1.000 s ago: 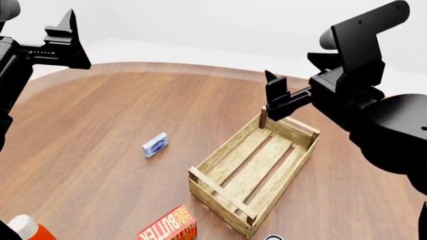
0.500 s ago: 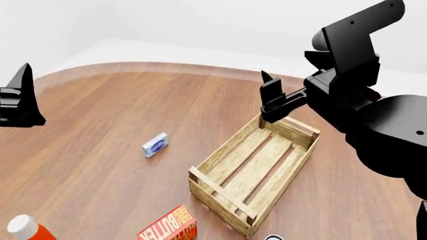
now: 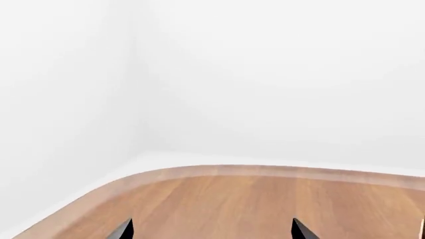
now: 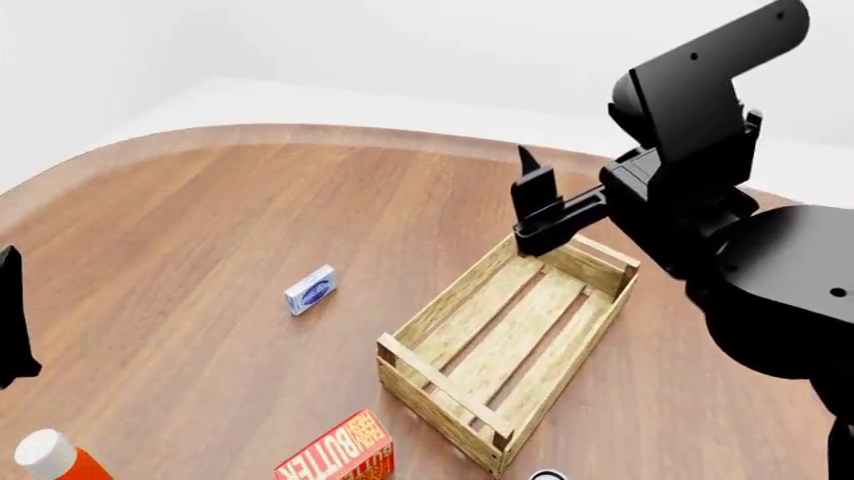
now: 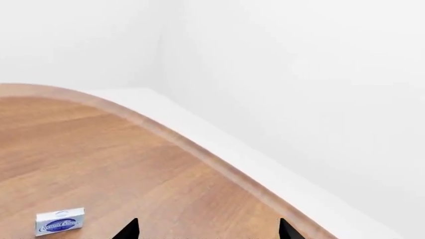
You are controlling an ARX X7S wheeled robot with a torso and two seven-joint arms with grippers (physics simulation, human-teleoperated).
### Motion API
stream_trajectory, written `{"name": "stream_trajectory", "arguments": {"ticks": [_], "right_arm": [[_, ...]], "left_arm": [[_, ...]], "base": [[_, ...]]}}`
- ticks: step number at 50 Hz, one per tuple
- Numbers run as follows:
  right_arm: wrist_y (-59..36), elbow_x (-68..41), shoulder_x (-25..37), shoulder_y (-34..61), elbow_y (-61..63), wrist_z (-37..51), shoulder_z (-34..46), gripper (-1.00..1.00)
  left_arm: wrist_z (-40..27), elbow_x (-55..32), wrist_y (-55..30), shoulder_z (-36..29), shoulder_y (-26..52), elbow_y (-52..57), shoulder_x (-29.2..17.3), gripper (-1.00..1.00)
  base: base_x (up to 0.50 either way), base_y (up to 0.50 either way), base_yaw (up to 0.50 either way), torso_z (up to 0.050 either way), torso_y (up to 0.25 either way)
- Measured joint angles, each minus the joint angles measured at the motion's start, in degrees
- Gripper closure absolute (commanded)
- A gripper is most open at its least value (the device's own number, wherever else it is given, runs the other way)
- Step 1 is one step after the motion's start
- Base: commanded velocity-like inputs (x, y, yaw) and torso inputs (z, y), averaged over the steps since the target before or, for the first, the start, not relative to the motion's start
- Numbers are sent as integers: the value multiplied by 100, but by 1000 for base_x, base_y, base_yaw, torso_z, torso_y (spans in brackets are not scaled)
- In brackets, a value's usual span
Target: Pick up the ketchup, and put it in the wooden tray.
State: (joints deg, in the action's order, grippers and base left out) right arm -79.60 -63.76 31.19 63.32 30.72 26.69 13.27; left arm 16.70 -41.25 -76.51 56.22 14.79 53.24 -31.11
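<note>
The ketchup (image 4: 54,460), an orange-red bottle with a white cap, shows partly at the near left corner of the head view. The wooden tray (image 4: 441,385), a pale slatted crate, lies right of centre on the table. My left gripper (image 4: 11,325) hangs at the left edge, above and just beyond the ketchup; in its wrist view the left gripper (image 3: 211,230) stands open, with only bare table between the tips. My right gripper (image 4: 538,200) hovers above the tray's far end. Its wrist view shows the right gripper (image 5: 207,230) open and holding nothing.
A red-orange butter box (image 4: 336,452) lies near the front edge, left of the tray. A small blue-and-white box (image 4: 310,290) rests mid-table, also seen as the small box (image 5: 59,220). The table's curved far edge (image 4: 334,132) meets a white wall.
My left arm has dropped from the upper left to low at the left edge of the head view. The right gripper has drifted slightly left above the tray's far end.
</note>
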Motion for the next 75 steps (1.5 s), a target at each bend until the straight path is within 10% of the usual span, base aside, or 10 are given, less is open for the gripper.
{"name": "stream_trajectory", "arguments": {"ticks": [41, 75], "right_arm": [[-262, -671, 78, -84, 275, 750, -36, -100], [-244, -1285, 258, -118, 378, 1298, -59, -100]], "left_arm": [[214, -1399, -801, 2065, -1136, 517, 351, -100], [296, -1062, 389, 1801, -2600, 429, 909, -100]], "base": [[0, 0, 0, 0, 0], [0, 0, 0, 0, 0]]}}
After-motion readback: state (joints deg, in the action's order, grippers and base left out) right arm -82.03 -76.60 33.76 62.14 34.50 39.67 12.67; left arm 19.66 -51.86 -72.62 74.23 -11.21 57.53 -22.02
